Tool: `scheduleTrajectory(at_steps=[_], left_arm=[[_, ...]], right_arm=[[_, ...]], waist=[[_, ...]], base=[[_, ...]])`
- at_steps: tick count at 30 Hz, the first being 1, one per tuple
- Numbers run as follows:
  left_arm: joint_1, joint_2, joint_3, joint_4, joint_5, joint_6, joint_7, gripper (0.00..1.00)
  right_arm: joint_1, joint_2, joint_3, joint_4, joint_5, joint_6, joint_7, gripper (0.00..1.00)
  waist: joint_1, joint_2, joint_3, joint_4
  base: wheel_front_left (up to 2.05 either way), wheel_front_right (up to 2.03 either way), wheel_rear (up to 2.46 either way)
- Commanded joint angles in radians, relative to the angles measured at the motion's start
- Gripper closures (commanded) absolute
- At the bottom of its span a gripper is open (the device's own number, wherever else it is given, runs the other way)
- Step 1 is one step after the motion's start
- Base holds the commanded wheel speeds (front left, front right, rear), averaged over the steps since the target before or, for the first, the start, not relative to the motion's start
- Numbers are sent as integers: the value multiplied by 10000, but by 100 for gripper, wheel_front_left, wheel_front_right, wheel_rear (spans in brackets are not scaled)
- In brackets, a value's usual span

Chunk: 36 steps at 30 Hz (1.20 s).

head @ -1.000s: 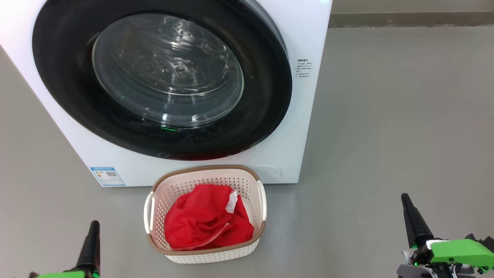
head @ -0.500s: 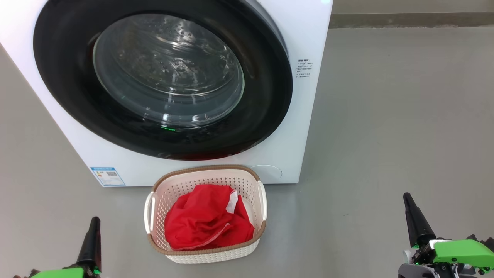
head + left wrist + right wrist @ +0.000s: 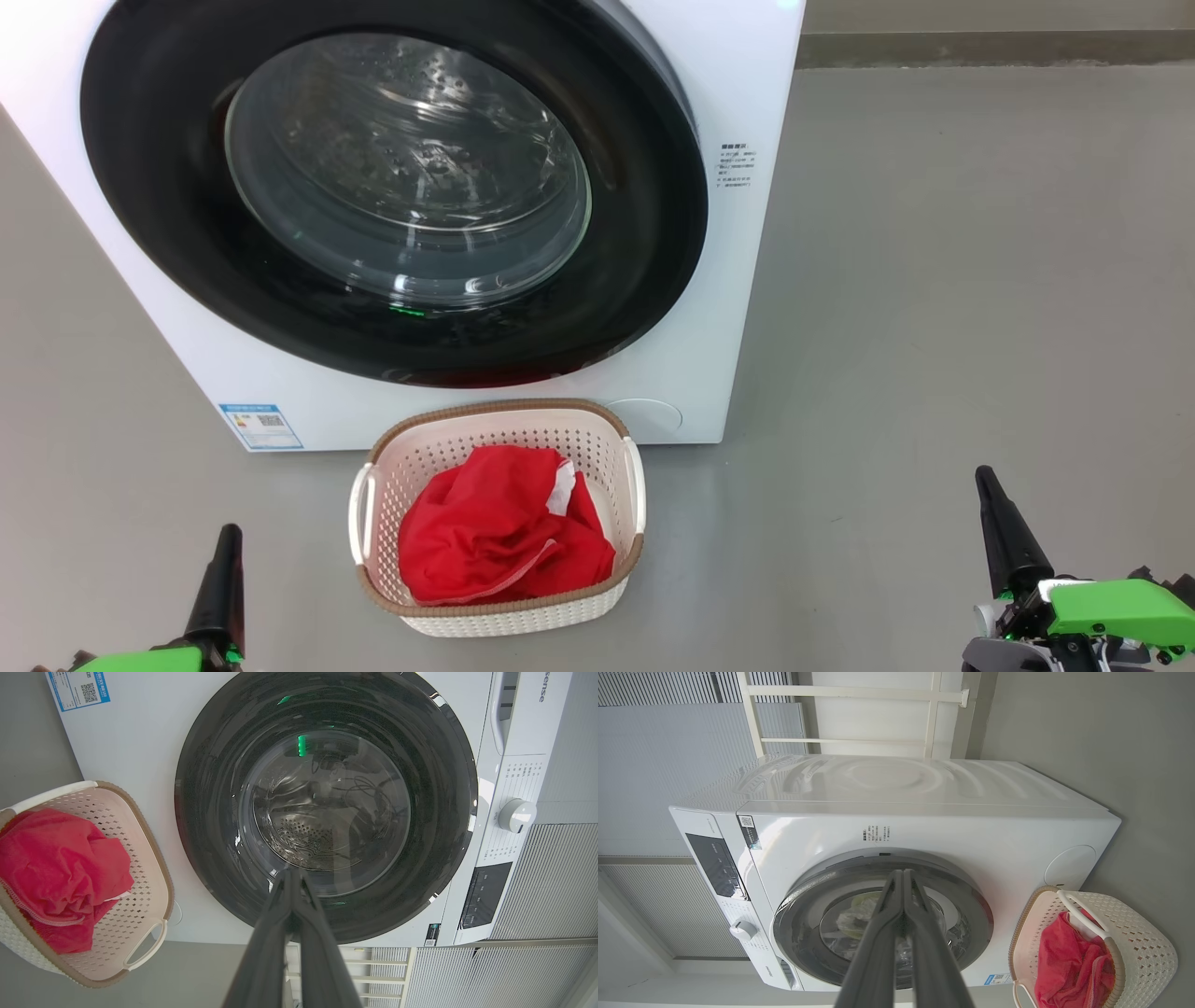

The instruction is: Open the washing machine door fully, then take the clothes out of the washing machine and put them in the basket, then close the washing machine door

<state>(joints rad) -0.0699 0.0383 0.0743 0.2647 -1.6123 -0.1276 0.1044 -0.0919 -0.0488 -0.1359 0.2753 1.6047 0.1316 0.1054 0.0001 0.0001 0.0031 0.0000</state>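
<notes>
Head view, lower corners: the left end effector (image 3: 228,539) and right end effector (image 3: 985,483) each hang with fingers pressed together, holding nothing, well apart from the basket (image 3: 495,408) on the floor at lower centre, where the clothes (image 3: 495,546) lie bunched inside it. Farther up, the door (image 3: 406,177) fills the upper left and looks flush against the washer (image 3: 738,84), so the task seems all but done. What is left, I judge, is confirming the latch caught: look for any gap round the door's edge, and if one shows, push on the black ring, not the glass.
</notes>
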Motion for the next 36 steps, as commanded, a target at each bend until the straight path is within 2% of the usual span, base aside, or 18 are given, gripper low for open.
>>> scheduleTrajectory(at_steps=[1,36], left_arm=[[-377,155,355,-196,4,-31,56,100],[-379,140,376,-196,22,-31,73,100]], right_arm=[[-159,-28,229,-306,46,-9,72,100],[-160,-22,220,-305,39,-9,79,100]], waist=[[-1,-1,0,0],[-1,-1,0,0]], base=[[0,0,0],[0,0,0]])
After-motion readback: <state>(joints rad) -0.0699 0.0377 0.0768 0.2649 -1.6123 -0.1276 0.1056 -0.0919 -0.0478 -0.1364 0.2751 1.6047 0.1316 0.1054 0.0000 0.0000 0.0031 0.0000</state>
